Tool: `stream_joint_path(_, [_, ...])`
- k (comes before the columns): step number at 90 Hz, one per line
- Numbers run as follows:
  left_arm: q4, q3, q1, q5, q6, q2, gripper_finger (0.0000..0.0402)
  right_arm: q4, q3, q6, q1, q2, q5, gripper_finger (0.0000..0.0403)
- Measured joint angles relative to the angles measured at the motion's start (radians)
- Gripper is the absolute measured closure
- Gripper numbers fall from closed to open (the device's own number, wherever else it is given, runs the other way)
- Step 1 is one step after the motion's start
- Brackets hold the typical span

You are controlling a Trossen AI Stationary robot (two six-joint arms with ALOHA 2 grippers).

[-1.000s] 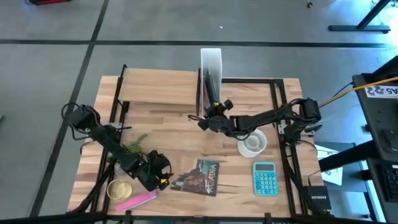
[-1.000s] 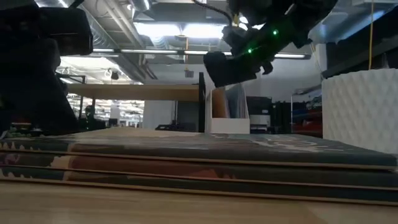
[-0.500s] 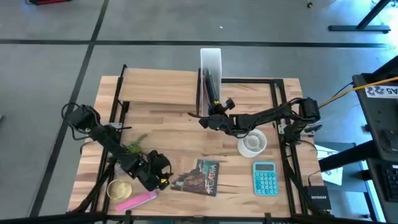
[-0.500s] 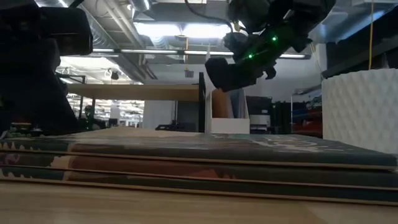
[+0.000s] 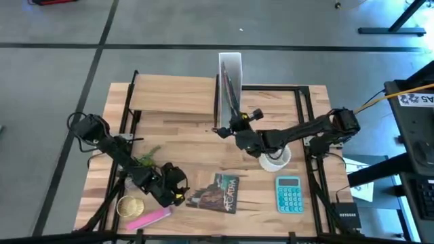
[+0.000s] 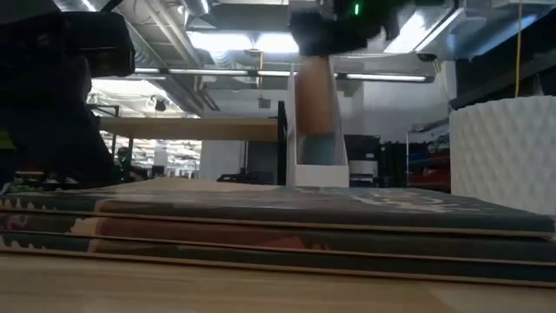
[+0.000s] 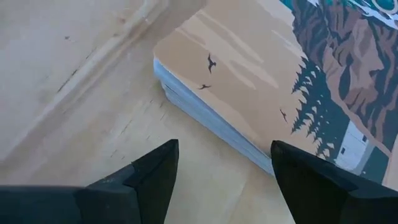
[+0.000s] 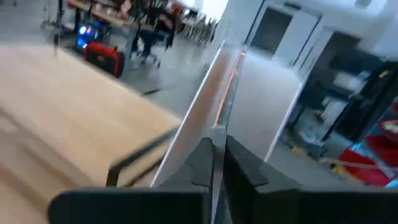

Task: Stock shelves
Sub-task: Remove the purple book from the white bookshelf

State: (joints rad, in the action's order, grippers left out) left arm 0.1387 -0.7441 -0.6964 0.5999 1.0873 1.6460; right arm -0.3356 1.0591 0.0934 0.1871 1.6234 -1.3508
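Right pincer has risen, clamping a thin book; left pincer gapes.

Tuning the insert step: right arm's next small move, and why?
Probably ease the thin book further down into the white file box. The right end effector is shut on it just in front of the box, so letting go now seems premature.

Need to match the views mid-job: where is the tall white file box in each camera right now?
High view: the white file box stands at the table's far edge, centre, just beyond the right gripper.
Low view: it rises mid-picture in the background, under the dark gripper.
Left wrist view: not in it; only the book shows.
Right wrist view: cannot tell.
Shared landmark: the raised wooden shelf, directly left of the box in both the high and low views.
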Motion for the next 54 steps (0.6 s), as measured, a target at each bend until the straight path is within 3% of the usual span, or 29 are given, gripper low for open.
stream_joint_path(12, [0.0,0.0,0.0,0.005,-0.014,0.0,0.0163,-0.107,0.055,0.24,0.06,-0.019,-0.014,0.0402])
stream_joint_path(31, [0.006,-0.019,0.0,-0.022,-0.042,-0.018,0.0163,-0.084,0.165,0.631,0.198,-0.02,0.123,0.0402])
stream_joint_path(40, [0.014,-0.035,0.0,-0.037,-0.088,-0.044,0.0163,0.008,0.189,0.7,0.278,-0.019,0.165,0.0402])
stream_joint_path(54, [0.01,-0.055,-0.001,-0.038,-0.167,-0.115,0.0163,0.253,0.196,0.674,0.395,-0.019,0.192,0.0402])
